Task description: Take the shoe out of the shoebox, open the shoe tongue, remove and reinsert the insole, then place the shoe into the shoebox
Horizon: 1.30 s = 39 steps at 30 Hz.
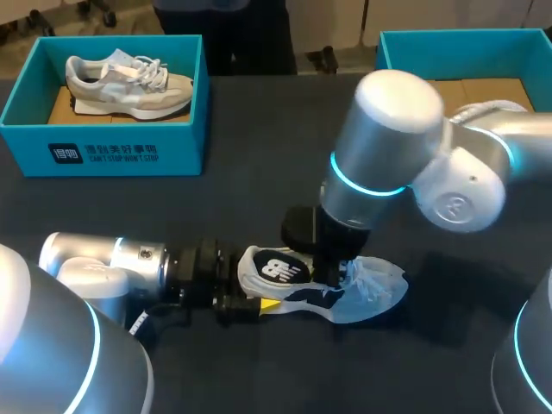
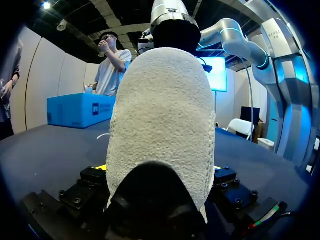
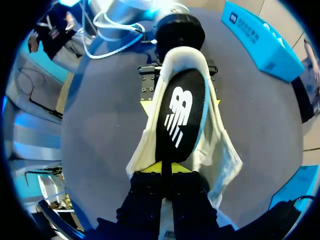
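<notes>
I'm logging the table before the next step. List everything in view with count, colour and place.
shoebox: one, teal, open, far left of the table.
boxed shoe: one, grey and white, lying inside the shoebox.
second box: one, teal, open, far right of the table.
loose shoe: one, white, middle of the table.
insole: one, black with a white logo, at the loose shoe's opening.
table: one, dark.
left hand: one, yellow-tipped, shut on the loose shoe's heel.
right hand: one, yellow-tipped, shut on the insole's end.
</notes>
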Each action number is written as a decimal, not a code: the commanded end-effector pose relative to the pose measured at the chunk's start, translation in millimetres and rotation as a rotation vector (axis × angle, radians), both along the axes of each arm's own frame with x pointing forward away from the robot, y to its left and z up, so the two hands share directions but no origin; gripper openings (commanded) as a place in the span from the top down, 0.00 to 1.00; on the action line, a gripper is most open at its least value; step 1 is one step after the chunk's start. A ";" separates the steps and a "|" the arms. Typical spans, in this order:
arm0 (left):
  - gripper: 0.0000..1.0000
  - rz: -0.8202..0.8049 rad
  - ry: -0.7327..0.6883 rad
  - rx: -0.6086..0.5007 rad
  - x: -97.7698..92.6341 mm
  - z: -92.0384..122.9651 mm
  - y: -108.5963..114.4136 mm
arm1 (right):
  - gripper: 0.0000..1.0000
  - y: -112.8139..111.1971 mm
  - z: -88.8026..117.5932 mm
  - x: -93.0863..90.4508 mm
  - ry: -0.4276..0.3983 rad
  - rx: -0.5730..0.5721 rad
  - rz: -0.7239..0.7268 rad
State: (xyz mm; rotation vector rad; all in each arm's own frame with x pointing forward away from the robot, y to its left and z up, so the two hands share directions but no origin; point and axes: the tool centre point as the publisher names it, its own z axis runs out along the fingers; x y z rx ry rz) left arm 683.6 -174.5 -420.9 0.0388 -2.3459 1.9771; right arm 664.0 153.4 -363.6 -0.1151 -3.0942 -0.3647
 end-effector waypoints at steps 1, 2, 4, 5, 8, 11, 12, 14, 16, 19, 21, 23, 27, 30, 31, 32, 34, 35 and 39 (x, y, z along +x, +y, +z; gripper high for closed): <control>1.00 0.001 0.000 0.001 1.4 -0.9 -1.4 | 1.00 -19.1 6.0 -0.7 -0.013 0.103 0.013; 1.00 0.001 0.000 0.001 1.4 -0.9 -1.4 | 1.00 -19.0 6.3 0.6 -0.011 0.102 0.015; 1.00 0.001 0.000 0.001 1.4 -0.9 -1.4 | 1.00 -18.2 7.2 3.9 -0.007 0.103 0.035; 1.00 0.001 0.000 0.001 1.4 -0.9 -1.4 | 1.00 -15.8 8.4 5.5 -0.006 0.098 0.048; 1.00 0.001 0.000 0.001 1.4 -0.9 -1.4 | 1.00 -6.7 12.1 10.2 -0.005 0.084 0.091; 1.00 0.001 0.000 0.001 1.4 -0.9 -1.4 | 1.00 4.4 15.2 14.3 -0.008 0.072 0.142; 1.00 0.001 0.000 0.001 1.4 -0.9 -1.4 | 1.00 8.2 15.9 15.3 -0.010 0.066 0.159; 1.00 0.001 0.000 0.001 1.4 -0.9 -1.4 | 1.00 13.7 16.1 16.2 -0.012 0.062 0.178; 1.00 0.001 0.000 0.001 1.4 -0.9 -1.4 | 1.00 18.4 16.4 16.1 -0.013 0.069 0.199; 1.00 0.001 0.000 0.001 1.4 -0.9 -1.4 | 1.00 26.0 20.1 15.8 -0.013 0.060 0.235; 1.00 0.001 0.000 0.001 1.4 -0.9 -1.4 | 1.00 32.3 25.7 16.1 -0.003 0.047 0.265; 1.00 0.001 0.000 0.001 1.4 -0.9 -1.4 | 0.99 33.3 29.9 16.1 -0.010 0.051 0.276; 1.00 0.001 0.000 0.001 1.4 -0.9 -1.4 | 0.57 33.8 38.7 17.0 -0.009 0.049 0.288; 1.00 0.001 0.000 0.001 1.4 -0.9 -1.4 | 0.32 31.3 44.8 18.4 0.005 0.052 0.292; 1.00 0.001 0.000 0.001 1.4 -0.9 -1.4 | 0.22 30.7 47.0 18.7 0.011 0.050 0.293; 1.00 0.001 0.000 0.001 1.4 -0.9 -1.4 | 0.11 30.2 49.1 19.2 0.017 0.051 0.297; 1.00 0.001 0.000 0.001 1.4 -0.9 -1.4 | 0.00 29.0 52.5 20.9 0.031 0.050 0.305; 1.00 0.001 0.000 0.001 1.4 -0.9 -1.4 | 0.00 28.3 53.9 21.9 0.042 0.044 0.303; 1.00 0.001 0.000 0.001 1.4 -0.9 -1.4 | 0.00 25.3 57.9 27.4 0.066 0.055 0.312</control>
